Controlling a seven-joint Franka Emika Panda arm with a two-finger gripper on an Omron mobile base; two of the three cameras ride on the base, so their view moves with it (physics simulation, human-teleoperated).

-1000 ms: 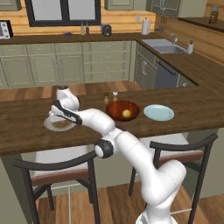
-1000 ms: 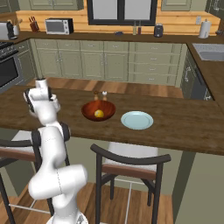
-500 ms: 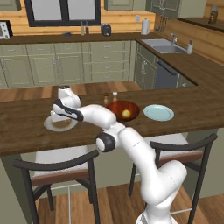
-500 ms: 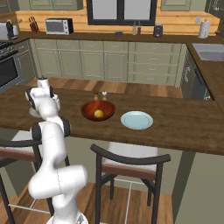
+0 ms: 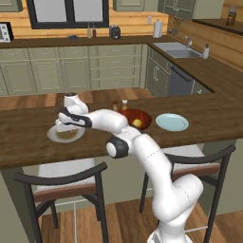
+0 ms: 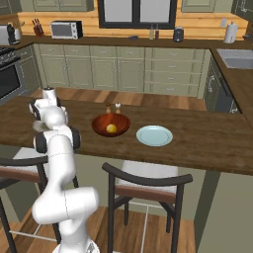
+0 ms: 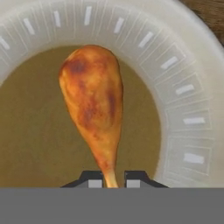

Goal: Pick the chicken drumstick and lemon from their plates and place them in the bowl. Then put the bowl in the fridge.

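In the hand view the gripper is clamped on the thin bone end of the chicken drumstick, which lies on the white-rimmed plate, meaty end toward the top of the frame; gripping the narrow end suits the small jaws. In the left base view the lemon already sits in the bowl at centre frame, beside the pale plate.
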